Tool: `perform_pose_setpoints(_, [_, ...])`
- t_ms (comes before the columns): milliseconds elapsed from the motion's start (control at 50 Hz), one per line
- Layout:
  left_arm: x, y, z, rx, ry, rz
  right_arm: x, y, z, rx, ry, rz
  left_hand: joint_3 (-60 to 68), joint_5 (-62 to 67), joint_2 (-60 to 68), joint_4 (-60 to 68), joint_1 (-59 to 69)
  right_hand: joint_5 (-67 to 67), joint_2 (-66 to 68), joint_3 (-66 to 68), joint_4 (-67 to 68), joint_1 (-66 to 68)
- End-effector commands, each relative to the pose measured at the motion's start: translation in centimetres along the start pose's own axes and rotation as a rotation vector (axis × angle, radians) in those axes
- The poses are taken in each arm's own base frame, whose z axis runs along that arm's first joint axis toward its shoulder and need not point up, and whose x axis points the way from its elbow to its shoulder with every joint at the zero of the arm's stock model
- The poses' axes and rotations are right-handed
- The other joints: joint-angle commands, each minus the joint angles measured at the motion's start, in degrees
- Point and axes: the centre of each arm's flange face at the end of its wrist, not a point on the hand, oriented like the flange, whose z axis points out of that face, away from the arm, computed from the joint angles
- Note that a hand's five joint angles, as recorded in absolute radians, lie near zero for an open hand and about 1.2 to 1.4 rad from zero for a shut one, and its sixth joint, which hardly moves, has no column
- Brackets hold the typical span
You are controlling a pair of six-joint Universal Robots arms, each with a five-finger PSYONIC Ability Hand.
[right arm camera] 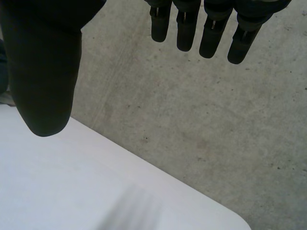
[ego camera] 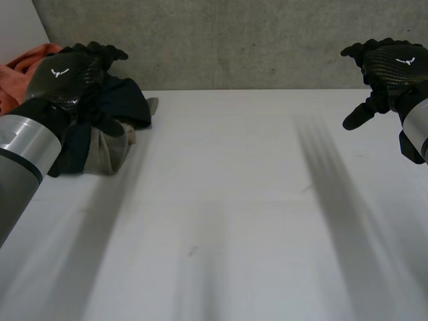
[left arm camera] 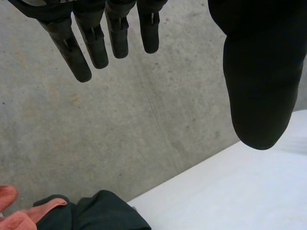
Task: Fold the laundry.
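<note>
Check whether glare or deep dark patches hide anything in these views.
Head view: no glare on the white table; the dark clothes by the left hand merge into one black mass. Right wrist view: the right hand is a flat dark shape against the lit concrete floor; left wrist view, likewise.

Smooth matt table (ego camera: 234, 200), rough concrete floor (ego camera: 234, 40), crumpled soft cloth laundry (ego camera: 137, 103).

The left hand (ego camera: 67, 77) and right hand (ego camera: 391, 67) are black, finely woven, each with a white mark. White table (ego camera: 234, 200), mottled grey floor (ego camera: 234, 40). At ten o'clock: orange cloth (ego camera: 20, 73), dark cloth (ego camera: 130, 100), beige cloth (ego camera: 110, 150).
</note>
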Motion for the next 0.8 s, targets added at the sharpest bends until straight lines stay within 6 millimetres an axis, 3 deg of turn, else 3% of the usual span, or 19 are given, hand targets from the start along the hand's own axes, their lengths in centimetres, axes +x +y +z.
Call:
perform_pose_setpoints(20, [0.2, 0.5, -0.1, -0.014, 0.007, 0.011, 0.0, 0.2, 0.0, -0.005, -0.001, 0.001, -5.9, -5.6, -6.0, -6.0, -5.7, -5.6, -3.8, -5.9, -6.1, -4.4])
perform_pose_setpoints(200, [0.1, 0.1, 0.0, -0.004, 0.006, 0.014, 0.0, 0.2, 0.1, -0.004, 0.001, -0.001, -5.9, -5.6, -6.0, -6.0, -5.7, -5.6, -3.8, -5.9, -6.1, -4.4])
perform_pose_setpoints(300, [-0.6, -1.4, 1.2, 0.073, -0.018, 0.037, 0.1, 0.1, 0.1, -0.002, 0.001, -0.003, -5.9, -5.6, -6.0, -6.0, -5.7, -5.6, -3.8, -5.9, -6.1, -4.4])
perform_pose_setpoints(360, [-3.4, -1.6, 4.2, 0.139, -0.113, 0.062, 0.1, 0.1, 0.1, -0.002, 0.001, -0.003, -5.3, -5.0, -5.5, -5.5, -5.2, -5.6, -3.8, -5.9, -6.1, -4.4])
perform_pose_setpoints(480, [-10.6, 0.5, 9.7, 0.134, -0.282, 0.204, -0.1, 0.3, 0.0, -0.008, -0.004, -0.013, -5.5, -5.2, -5.6, -5.6, -5.3, -5.6, -3.8, -5.9, -6.1, -4.4])
perform_pose_setpoints(520, [-12.0, 1.4, 11.1, 0.120, -0.307, 0.249, -0.1, 0.5, 0.0, -0.012, -0.005, -0.019, -5.5, -5.2, -5.6, -5.6, -5.3, -5.6, -3.8, -5.9, -6.1, -4.4])
perform_pose_setpoints(540, [-13.2, 2.7, 12.6, 0.098, -0.326, 0.297, -0.2, 0.6, 0.0, -0.016, -0.007, -0.026, -5.3, -5.0, -5.5, -5.5, -5.2, -5.6, -3.8, -5.9, -6.1, -4.4])
perform_pose_setpoints(620, [-15.5, 6.4, 15.4, 0.043, -0.352, 0.419, -0.2, 1.1, 0.1, -0.030, -0.007, -0.046, -5.3, -5.0, -5.5, -5.5, -5.2, -5.6, -3.8, -5.9, -6.1, -4.4])
perform_pose_setpoints(680, [-17.4, 8.9, 16.4, 0.000, -0.381, 0.485, -0.2, 1.4, 0.2, -0.041, -0.008, -0.053, -5.5, -5.2, -5.6, -5.6, -5.3, -5.6, -3.8, -5.9, -6.1, -4.4])
perform_pose_setpoints(700, [-18.9, 10.5, 16.7, -0.029, -0.400, 0.518, -0.2, 1.5, 0.3, -0.043, -0.008, -0.053, -5.3, -5.0, -5.5, -5.5, -5.2, -5.6, -3.8, -5.9, -6.1, -4.4])
perform_pose_setpoints(800, [-20.7, 14.6, 17.8, -0.076, -0.410, 0.545, -0.3, 1.8, 0.4, -0.053, -0.010, -0.053, -3.8, -3.5, -4.0, -4.0, -3.7, -5.6, -3.8, -5.9, -6.1, -4.4])
